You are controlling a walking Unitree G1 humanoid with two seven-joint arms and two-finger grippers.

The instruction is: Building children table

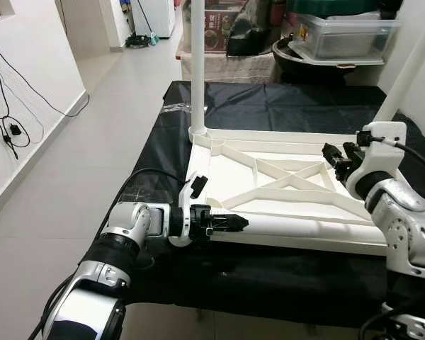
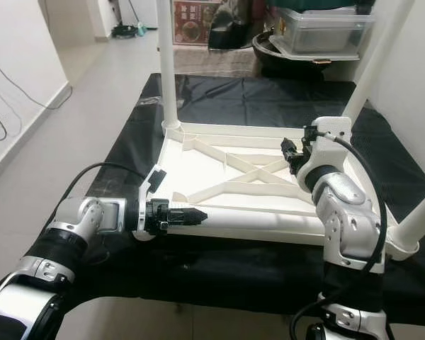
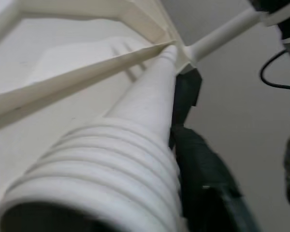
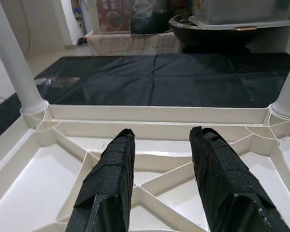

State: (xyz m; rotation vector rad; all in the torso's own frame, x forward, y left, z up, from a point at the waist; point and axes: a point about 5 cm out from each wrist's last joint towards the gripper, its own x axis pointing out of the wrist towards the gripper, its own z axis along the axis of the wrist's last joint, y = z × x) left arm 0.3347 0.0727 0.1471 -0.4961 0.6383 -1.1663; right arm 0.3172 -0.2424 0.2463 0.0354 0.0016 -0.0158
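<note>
The white children's table top (image 1: pixel 283 177) lies upside down on a black-covered surface, its ribbed underside facing up. White legs stand upright in the far left corner (image 1: pixel 197 71) and the far right corner (image 1: pixel 411 64), and another rises at the near right corner (image 2: pixel 423 216). A loose white leg (image 1: pixel 304 228) lies along the near edge. My left gripper (image 1: pixel 230 222) is shut on its threaded end (image 3: pixel 101 174), with one black finger (image 3: pixel 198 159) alongside it. My right gripper (image 4: pixel 162 135) hovers open over the right part of the underside, holding nothing.
Behind the black cover (image 1: pixel 283 99) sit a clear storage box (image 1: pixel 340 32), a black bowl (image 1: pixel 297 57) and a low covered bench (image 1: pixel 234 67). Tiled floor (image 1: pixel 92 142) runs along the left, with cables (image 1: pixel 10 131) on the white wall.
</note>
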